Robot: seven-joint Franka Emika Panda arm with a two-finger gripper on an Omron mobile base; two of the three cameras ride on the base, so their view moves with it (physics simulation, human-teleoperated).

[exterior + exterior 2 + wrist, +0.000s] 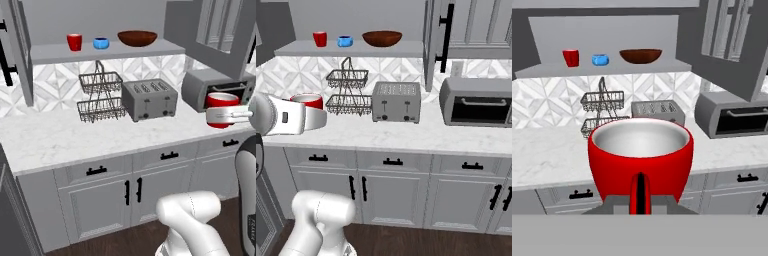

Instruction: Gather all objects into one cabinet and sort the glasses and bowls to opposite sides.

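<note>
Right up close, the gripper is clamping a red cup, holding it above the counter; another red cup, blue bowl and brown bowl are sitting on the cabinet shelf

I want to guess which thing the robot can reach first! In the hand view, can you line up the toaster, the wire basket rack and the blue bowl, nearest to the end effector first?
The end effector is shut on a red cup.
1. Toaster: on the counter, just behind the cup.
2. Wire basket rack: further back, by the wall, to the left.
3. Blue bowl: farthest, up on the cabinet shelf.
</note>
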